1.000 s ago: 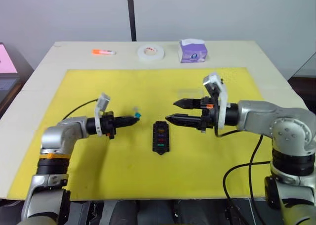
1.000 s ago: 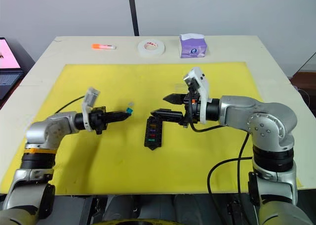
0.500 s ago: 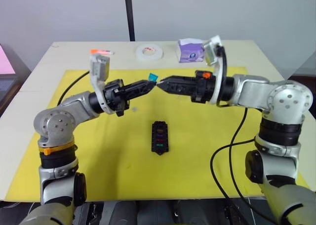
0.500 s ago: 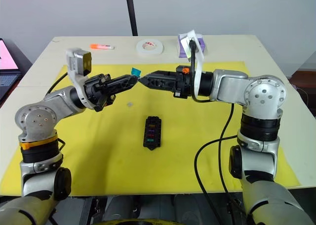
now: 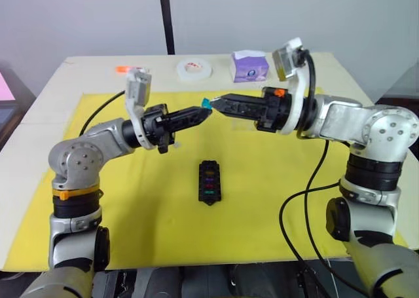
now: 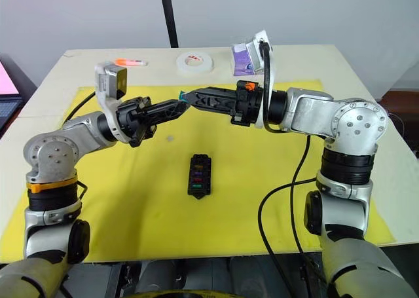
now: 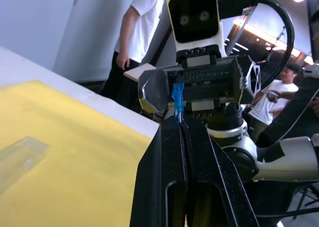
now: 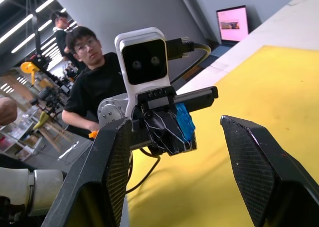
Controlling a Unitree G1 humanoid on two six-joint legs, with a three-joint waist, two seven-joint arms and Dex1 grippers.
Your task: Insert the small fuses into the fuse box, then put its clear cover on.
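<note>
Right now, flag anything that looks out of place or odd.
One teal fuse is up in the air, pinched in the left gripper, fingers shut, meeting the open right gripper well above the fuse box. The clear cover lies off on the yellow mat. Nothing looks spilled or damaged.

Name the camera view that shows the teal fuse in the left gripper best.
Right wrist view: the teal fuse faces the camera broadside, pinched by the left gripper. Left wrist view shows it edge-on; both eye views show a small speck between the two grippers.
</note>
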